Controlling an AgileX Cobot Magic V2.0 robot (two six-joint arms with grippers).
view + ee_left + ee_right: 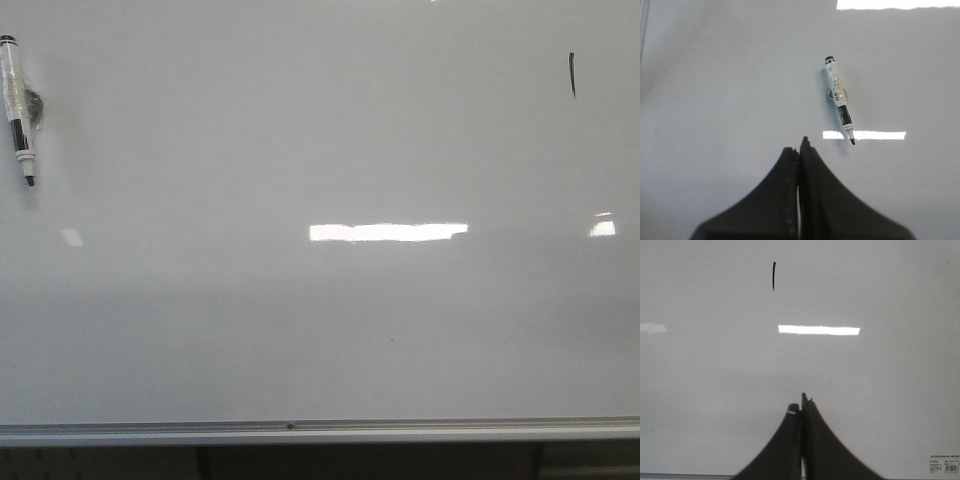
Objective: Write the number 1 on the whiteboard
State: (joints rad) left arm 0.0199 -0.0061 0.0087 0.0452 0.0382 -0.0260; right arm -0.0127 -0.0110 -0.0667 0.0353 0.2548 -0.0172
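Observation:
The whiteboard (320,330) fills the front view, glossy white-grey with a silver rail along its near edge. The number 1 (572,75) is a short black stroke at the far right; it also shows in the right wrist view (773,276). A white marker pen (18,108) with a black tip lies at the far left; it shows in the left wrist view (839,99) too. My left gripper (799,149) is shut and empty, a short way from the pen's tip. My right gripper (802,404) is shut and empty, well short of the stroke. Neither gripper shows in the front view.
Bright rectangular light reflections (388,232) lie on the board. The silver rail (320,432) marks the near edge, with dark space below it. A small printed label (945,464) sits near the board's corner in the right wrist view.

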